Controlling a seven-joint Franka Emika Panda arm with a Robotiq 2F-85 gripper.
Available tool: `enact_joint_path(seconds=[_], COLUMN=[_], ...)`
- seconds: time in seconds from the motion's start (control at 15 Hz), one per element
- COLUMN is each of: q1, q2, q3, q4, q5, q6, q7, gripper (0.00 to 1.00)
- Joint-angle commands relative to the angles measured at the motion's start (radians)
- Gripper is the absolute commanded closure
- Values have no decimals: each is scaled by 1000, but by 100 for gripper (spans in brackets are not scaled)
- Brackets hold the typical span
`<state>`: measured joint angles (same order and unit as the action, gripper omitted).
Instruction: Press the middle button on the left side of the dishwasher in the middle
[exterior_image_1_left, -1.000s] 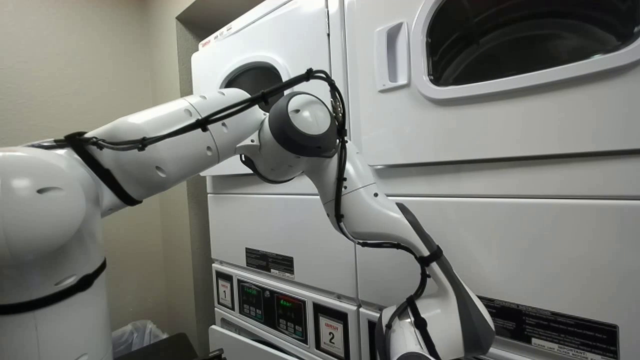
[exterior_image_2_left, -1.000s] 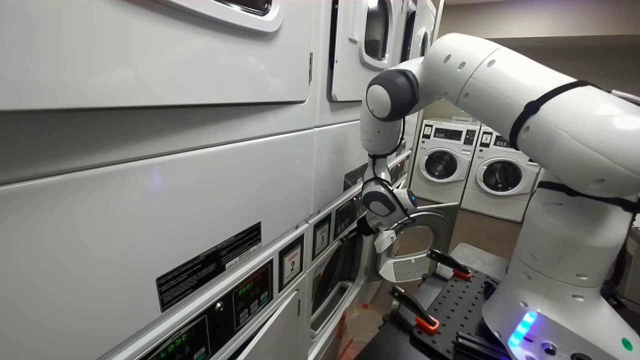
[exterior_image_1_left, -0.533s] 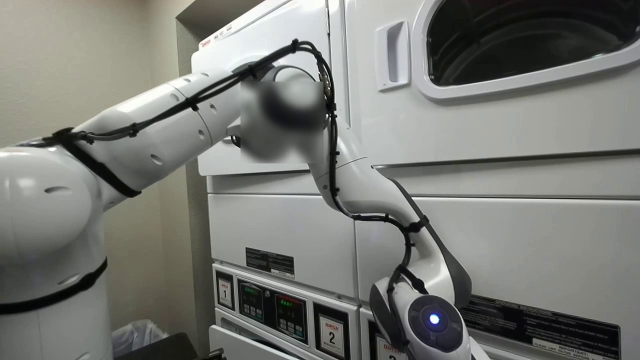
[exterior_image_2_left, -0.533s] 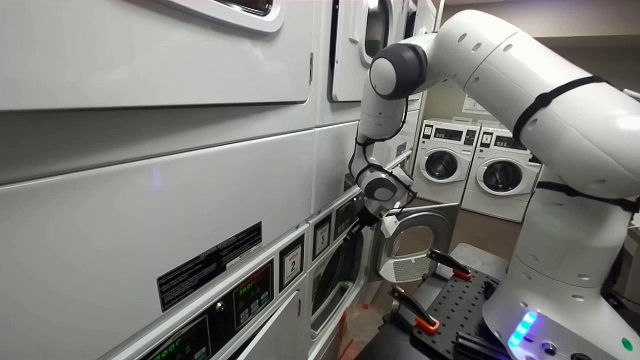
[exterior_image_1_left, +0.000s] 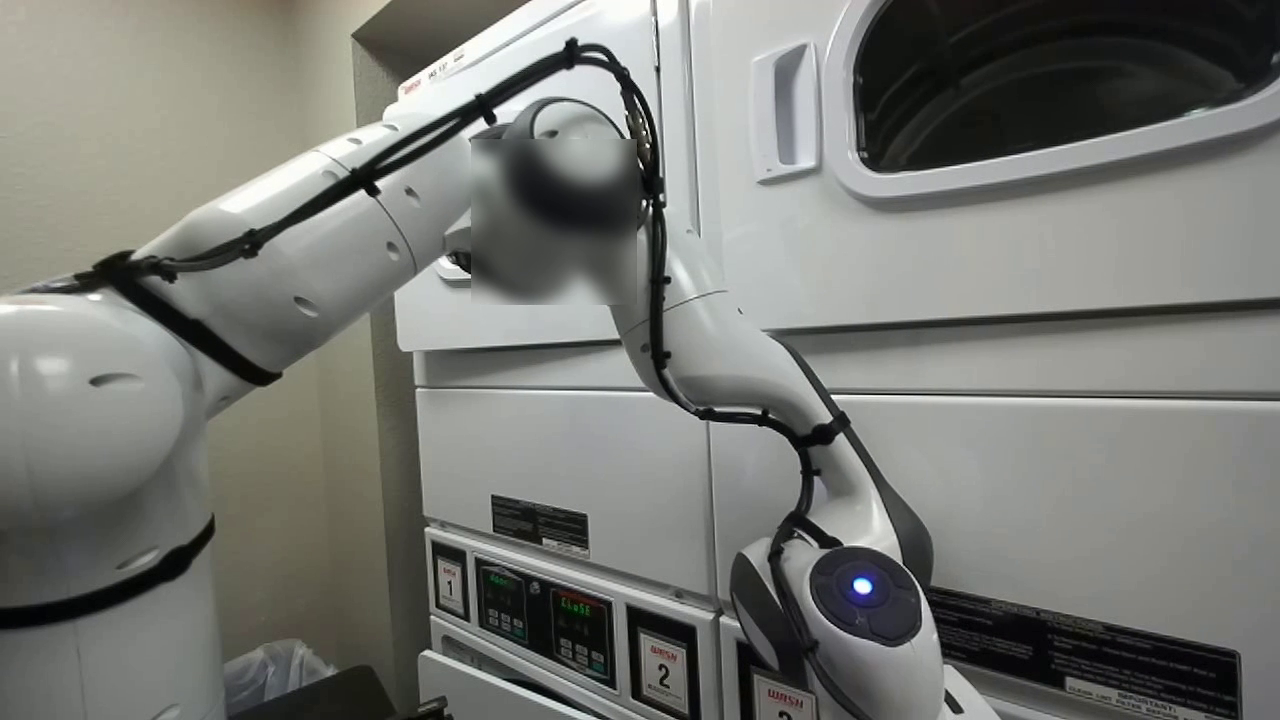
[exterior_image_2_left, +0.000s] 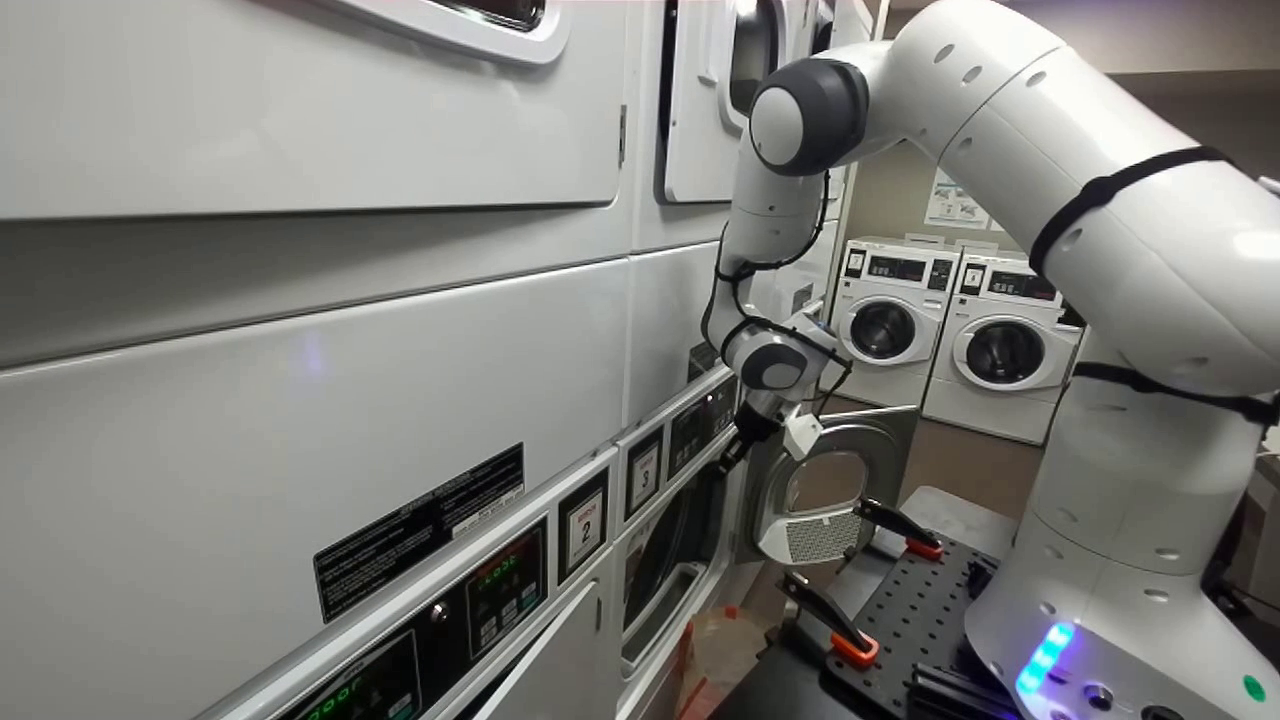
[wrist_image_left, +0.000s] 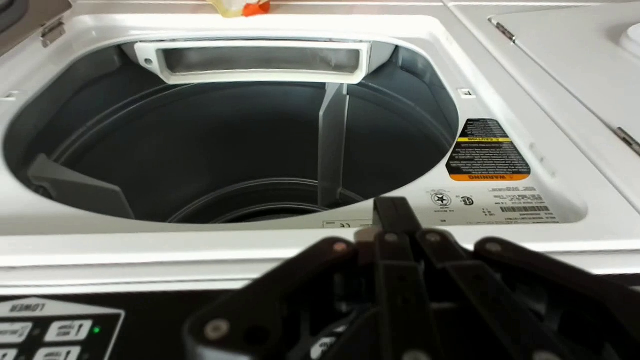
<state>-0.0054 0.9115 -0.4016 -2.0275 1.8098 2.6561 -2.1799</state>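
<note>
The dryer is the large white stacked machine (exterior_image_1_left: 1000, 260) with the big dark window. Its black label plate (exterior_image_1_left: 1130, 650) is partly behind my arm. In an exterior view its dark control panel (exterior_image_2_left: 688, 432) sits beside the number 3 plate (exterior_image_2_left: 644, 478). My gripper (exterior_image_2_left: 728, 462) is just off that panel's right part, in front of the open lower drum. In the wrist view, which is upside down, the gripper (wrist_image_left: 392, 227) is shut and empty. The panel's button group marked LOWER (wrist_image_left: 60, 325) shows at the bottom left; other buttons are hidden behind the fingers.
The lower door (exterior_image_2_left: 885, 450) hangs open on the far side of the drum opening (wrist_image_left: 250, 135). The neighbouring white machine (exterior_image_1_left: 560, 450) has its lower door (exterior_image_2_left: 545, 660) ajar. Clamps (exterior_image_2_left: 850, 645) hold a black perforated board (exterior_image_2_left: 925, 590) by the robot base.
My arm has risen and drawn back, and its hand has tilted. In an exterior view the gripper has moved away from the control panel, to the right and slightly up.
</note>
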Motion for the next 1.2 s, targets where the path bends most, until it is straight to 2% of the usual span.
enact_joint_path(seconds=[0.0, 0.27, 0.53, 0.6, 0.67, 0.73, 0.8, 0.93, 1.13], q1=[0, -4, -38, -47, 11, -3, -75, -83, -80], q2=[-37, -24, -11, -9, 16, 17, -4, 4, -3], q3=[-2, -17, -3, 2, -55, -44, -17, -17, -8], q4=[-14, 9, -15, -29, -46, -58, -53, -59, -63], q5=[167, 535, 762, 798, 827, 844, 788, 791, 791], q6=[4, -115, -327, -374, -448, -482, -495, -529, -497], q7=[-125, -362, -463, -475, -425, -427, -425, -422, -421], gripper=[100, 100, 100, 100, 100, 100, 100, 100, 100])
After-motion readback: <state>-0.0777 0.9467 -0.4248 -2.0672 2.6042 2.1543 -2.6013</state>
